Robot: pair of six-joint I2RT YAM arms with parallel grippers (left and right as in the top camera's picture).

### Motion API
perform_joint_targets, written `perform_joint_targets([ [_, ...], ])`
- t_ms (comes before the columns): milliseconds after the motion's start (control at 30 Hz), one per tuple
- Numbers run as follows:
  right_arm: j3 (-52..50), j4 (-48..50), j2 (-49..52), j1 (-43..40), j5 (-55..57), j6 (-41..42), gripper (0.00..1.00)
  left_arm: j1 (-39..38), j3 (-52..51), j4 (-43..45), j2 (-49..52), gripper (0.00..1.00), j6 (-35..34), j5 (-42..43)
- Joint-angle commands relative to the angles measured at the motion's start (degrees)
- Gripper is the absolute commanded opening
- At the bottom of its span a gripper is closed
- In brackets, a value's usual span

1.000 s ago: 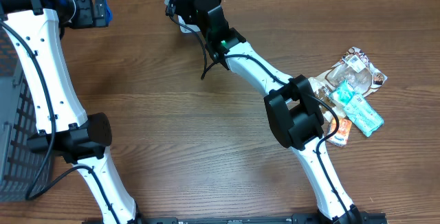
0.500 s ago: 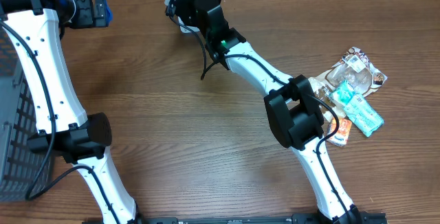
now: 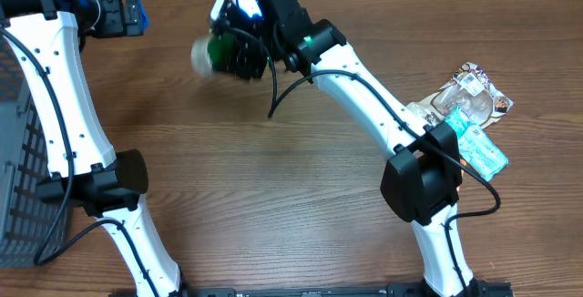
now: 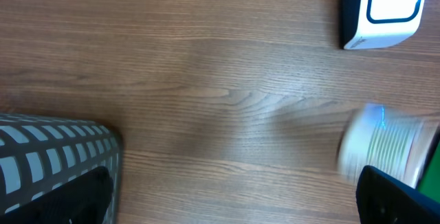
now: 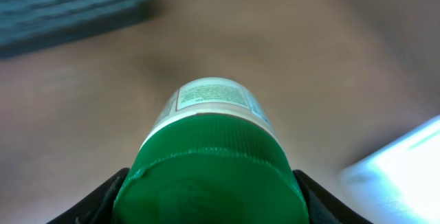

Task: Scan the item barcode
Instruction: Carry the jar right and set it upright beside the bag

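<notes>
Wood worktop [image 3: 273, 197], far edge: our right gripper [image 3: 239, 53] clamps the bottle [image 5: 213, 104] by its ribbed cap [image 5: 210, 176]; likely light, rigid. Left gripper [image 4: 234, 196] stands wide, empty.

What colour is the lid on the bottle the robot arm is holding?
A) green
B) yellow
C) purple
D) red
A: the lid on the white bottle, held in the jaws of the right gripper, is plainly green in the right wrist view.
</notes>
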Motion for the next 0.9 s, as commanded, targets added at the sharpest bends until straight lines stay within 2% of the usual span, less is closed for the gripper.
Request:
perform_joint_targets([
  [0, 0.74, -9.01, -1.31, -0.31, -7.89, 5.97, 0.62, -0.44, 0.44, -0.09, -1.7, 1.0, 0.63, -0.17],
  [133, 0.74, -23.89, -1.31, -1.25, 3.69, 5.97, 0.61, -0.44, 0.44, -0.09, -1.7, 1.0, 0.63, -0.2],
  [200, 0.74, -32.48, -1.31, -2.01, 14.6, 5.97, 0.62, -0.44, 0.44, -0.09, -1.7, 0.99, 0.63, -0.2],
  [333, 0.74, -42.71, -1.29, -4.57, 26.47, 8.09, 0.62, -0.44, 0.44, -0.09, -1.7, 1.0, 0.63, -0.17],
  [500, 0.74, -43.78, -1.29, -10.73, 37.9, 21.05, 0.59, -0.44, 0.44, -0.09, -1.7, 0.99, 0.63, -0.2],
  [633, 0.74, -40.89, -1.29, -17.66, 40.26, 35.39, 0.52, -0.44, 0.44, -0.09, -1.7, 1.0, 0.63, -0.17],
  [700, 0.74, -39.43, -1.25, -21.4, 40.22, 41.44, 0.51, -0.44, 0.44, -0.09, -1.7, 1.0, 0.63, -0.17],
  [867, 0.74, -36.0, -1.2, -27.69, 40.02, 46.51, 0.52, -0.44, 0.44, -0.09, -1.7, 1.0, 0.63, -0.2],
])
